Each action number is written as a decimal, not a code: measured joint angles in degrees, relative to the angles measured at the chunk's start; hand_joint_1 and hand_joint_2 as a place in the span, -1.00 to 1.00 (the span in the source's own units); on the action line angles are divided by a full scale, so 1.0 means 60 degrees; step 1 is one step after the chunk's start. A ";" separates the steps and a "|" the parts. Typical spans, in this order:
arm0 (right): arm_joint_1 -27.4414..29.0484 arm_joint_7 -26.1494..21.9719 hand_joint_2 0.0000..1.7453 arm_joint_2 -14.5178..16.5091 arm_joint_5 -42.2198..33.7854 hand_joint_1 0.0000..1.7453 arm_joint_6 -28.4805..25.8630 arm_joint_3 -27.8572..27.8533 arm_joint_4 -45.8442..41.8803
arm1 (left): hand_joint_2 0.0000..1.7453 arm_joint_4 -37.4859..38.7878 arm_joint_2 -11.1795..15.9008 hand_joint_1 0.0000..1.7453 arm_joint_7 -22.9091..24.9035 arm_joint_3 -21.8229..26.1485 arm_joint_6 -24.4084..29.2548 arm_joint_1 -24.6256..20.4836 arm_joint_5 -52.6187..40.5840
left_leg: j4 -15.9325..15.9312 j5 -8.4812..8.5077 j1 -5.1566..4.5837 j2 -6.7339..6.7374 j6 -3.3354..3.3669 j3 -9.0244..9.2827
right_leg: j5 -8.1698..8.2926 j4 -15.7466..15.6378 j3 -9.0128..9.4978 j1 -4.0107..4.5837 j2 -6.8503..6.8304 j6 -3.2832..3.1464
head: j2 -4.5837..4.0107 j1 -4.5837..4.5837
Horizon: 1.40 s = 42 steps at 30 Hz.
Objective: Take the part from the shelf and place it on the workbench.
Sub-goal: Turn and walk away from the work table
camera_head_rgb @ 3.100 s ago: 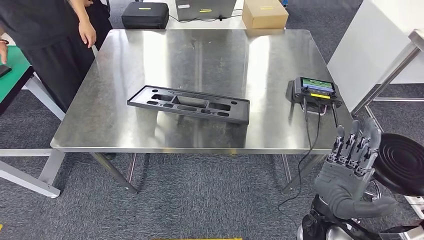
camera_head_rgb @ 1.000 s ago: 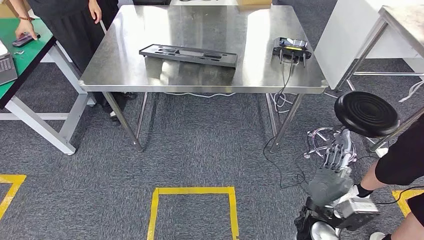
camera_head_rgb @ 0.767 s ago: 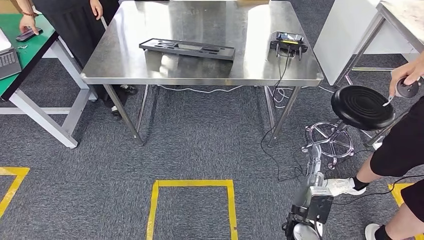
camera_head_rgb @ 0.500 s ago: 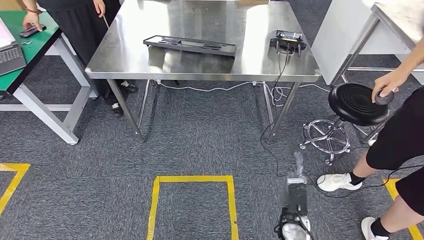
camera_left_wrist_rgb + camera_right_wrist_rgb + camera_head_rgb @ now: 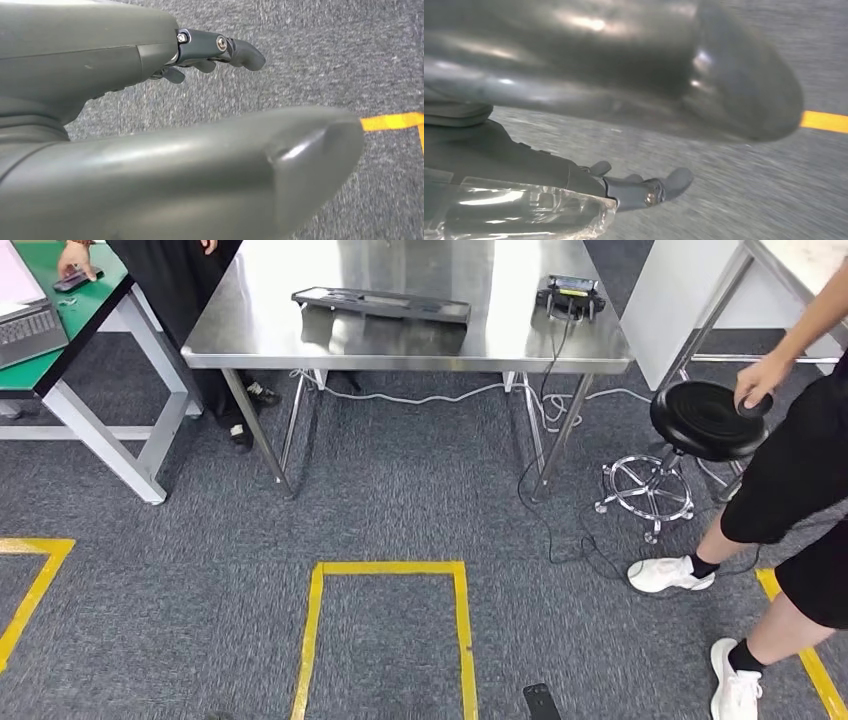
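In the head view, a steel counter (image 5: 400, 335) is seen at twelve o'clock, at the far edge of the picture. The part (image 5: 381, 304), a long flat black piece with cut-outs, lies flat on its top, toward the eleven o'clock side. A small black controller (image 5: 569, 295) with a lit screen rests near the counter's one o'clock corner, well apart from the part, and a dark cable hangs from it to the grey carpet (image 5: 390, 510). A square of yellow tape (image 5: 388, 570) is marked on the carpet at six o'clock. A black round stool (image 5: 703, 420) stands at two o'clock, and a person's hand (image 5: 760, 380) rests on its seat; that person's legs and white shoes are seen at four o'clock. A green counter (image 5: 50, 310) with a laptop is seen at ten o'clock, with another person in dark clothes beside it.

In the left wrist view, the left hand (image 5: 150, 125) is seen over the carpet, its thumb and dark fingers (image 5: 235, 50) apart, with nothing held.

In the right wrist view, the right hand (image 5: 599, 100) is seen blurred over the carpet, its fingers (image 5: 659, 187) extended and apart from the thumb, with nothing held.
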 joint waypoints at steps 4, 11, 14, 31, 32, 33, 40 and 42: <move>0.0090 0.0546 -1.00 -0.0005 0.0090 -1.00 0.0352 0.0042 0.0412 | -1.00 0.0006 0.0000 -1.00 0.0018 -0.0002 -0.0020 0.0045 -0.0072 | 0.1487 -0.1630 0.0121 -0.0038 -0.0226 -0.0383 | 0.0395 0.0031 -0.0359 -0.0099 -0.0060 -0.0349 | 0.0000 -0.0026; 0.0120 0.1300 -1.00 0.0010 0.0198 -1.00 0.0825 0.0143 0.0692 | -1.00 0.0003 0.0001 -1.00 0.0102 -0.0012 -0.0059 -0.0038 -0.0201 | 0.0954 -0.1825 0.0251 -0.0086 -0.0323 0.1374 | 0.0827 0.0389 -0.1120 -0.0079 -0.0042 -0.0155 | 0.0000 -0.0033; 0.0103 0.1503 -1.00 0.0024 0.0210 -1.00 0.0903 0.0159 0.0725 | -1.00 0.0003 0.0001 -1.00 0.0121 -0.0015 -0.0079 -0.0098 -0.0221 | 0.0290 -0.1930 0.0135 -0.0128 -0.0135 0.1658 | 0.1006 0.0400 -0.1263 -0.0055 -0.0045 0.0113 | 0.0000 -0.0015; 0.0074 0.1736 -1.00 -0.0066 0.0306 -1.00 0.0997 0.0233 0.0829 | -1.00 0.0004 -0.0044 -1.00 0.0142 -0.0011 -0.0060 -0.0122 -0.0212 | 0.0090 -0.0552 -0.0088 0.0005 0.0046 0.0377 | 0.0261 -0.0090 -0.0137 0.0020 -0.0011 -0.0077 | 0.0000 0.0022; 0.0082 0.1743 -1.00 -0.0057 0.0306 -1.00 0.0998 0.0234 0.0837 | -1.00 0.0004 -0.0037 -1.00 0.0144 -0.0011 -0.0059 -0.0109 -0.0211 | 0.0293 -0.0813 -0.0060 -0.0011 -0.0004 0.0293 | 0.0344 -0.0091 -0.0199 -0.0039 -0.0029 -0.0195 | 0.0000 0.0008; 0.0088 0.1749 -1.00 -0.0044 0.0305 -1.00 0.0999 0.0235 0.0845 | -1.00 0.0005 -0.0033 -1.00 0.0146 -0.0011 -0.0058 -0.0099 -0.0210 | 0.0694 -0.1244 -0.0023 -0.0028 -0.0060 0.0162 | 0.0437 -0.0097 -0.0266 -0.0096 -0.0048 -0.0302 | 0.0000 -0.0007; 0.0111 0.1773 -1.00 -0.0010 0.0291 -1.00 0.1000 0.0237 0.0854 | -1.00 0.0005 -0.0024 -1.00 0.0168 -0.0011 -0.0060 -0.0107 -0.0226 | 0.2002 -0.2079 0.0260 -0.0041 -0.0357 0.0771 | 0.0877 0.0143 -0.0889 -0.0106 -0.0064 -0.0278 | 0.0000 -0.0037; 0.0108 0.1773 -1.00 -0.0004 0.0291 -1.00 0.1000 0.0237 0.0856 | -1.00 0.0004 -0.0021 -1.00 0.0169 -0.0011 -0.0061 -0.0121 -0.0229 | 0.0910 -0.1890 0.0317 -0.0051 -0.0380 0.1535 | 0.0889 0.0269 -0.1002 -0.0119 -0.0053 -0.0254 | 0.0000 -0.0044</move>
